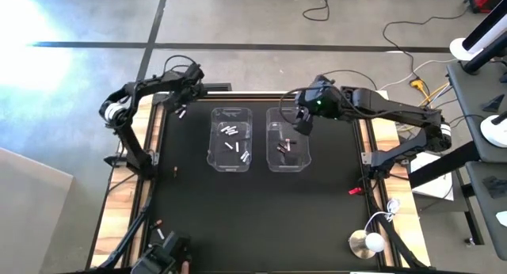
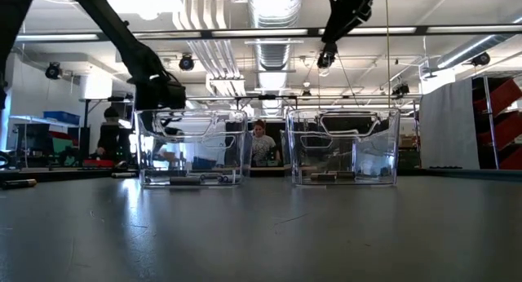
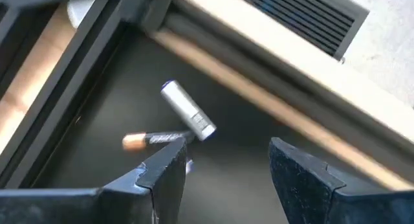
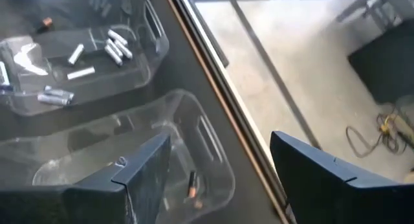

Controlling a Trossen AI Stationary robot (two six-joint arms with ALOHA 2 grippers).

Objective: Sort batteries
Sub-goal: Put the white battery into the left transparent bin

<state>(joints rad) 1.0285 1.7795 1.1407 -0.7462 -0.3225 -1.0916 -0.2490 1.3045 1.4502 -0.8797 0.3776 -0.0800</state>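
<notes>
Your left tool [image 3: 223,169] hung spread over two batteries [image 3: 187,111] on the desk [image 1: 253,211], and your right tool [image 4: 213,166] hung spread and empty above the right bin [image 1: 287,139]

Grey concrete floor [image 1: 238,20], ceiling ducts [image 2: 273,9] overhead.

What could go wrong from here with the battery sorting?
The left gripper has open jaws over a silvery battery lying against a dark copper-ended battery; closing could catch both or knock one away. The right gripper, jaws open and empty, hangs above the right bin; descending off-centre might strike its rim.
</notes>
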